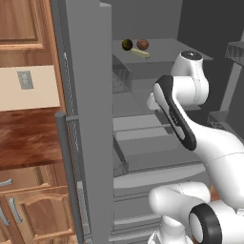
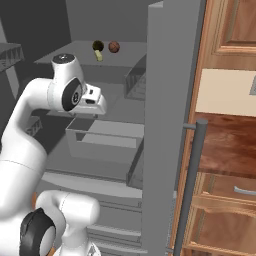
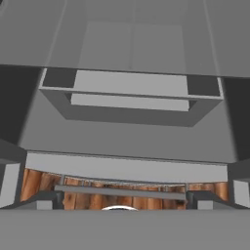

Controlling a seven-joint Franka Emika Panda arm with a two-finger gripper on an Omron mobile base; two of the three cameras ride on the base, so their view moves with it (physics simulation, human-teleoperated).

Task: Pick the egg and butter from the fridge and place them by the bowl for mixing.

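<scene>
Egg (image 1: pixel 142 44) sits on an upper shelf (image 1: pixel 190 51) deep inside the open fridge (image 1: pixel 90 119), reddish-brown, at the far end of the compartment. In the right base view the egg (image 2: pixel 114 47) is the rightmost of three items on that shelf (image 2: pixel 75 55). Butter (image 1: pixel 140 53) lies just beside and slightly nearer than the egg, a pale yellow stick, one end close under the egg; whether they touch, cannot tell. Butter (image 2: pixel 98 55) in the right base view sits right below a dark olive-black ball (image 2: pixel 98 45). The ball (image 1: pixel 127 44) is to the left of the egg, near it, also close to the butter's far end.

Below the shelf: grey drawers (image 2: pixel 102 137) and a wire basket (image 2: pixel 135 80) at the inner side. Hand view looks down at an open grey drawer (image 3: pixel 129 95) with a wood-grain floor strip (image 3: pixel 122 195) nearer.

Robot arm (image 1: pixel 190 119) reaches into the fridge at mid height, well below the egg shelf, nothing held. The fingers themselves can't be made out in the frames; by the recording they stand spread wide.

Fridge door (image 2: pixel 167 125) is swung open, vertical bar handle (image 1: pixel 66 176) near the wooden cabinets (image 1: pixel 28 205). Handle (image 2: pixel 192 190) also shows at the right.
</scene>
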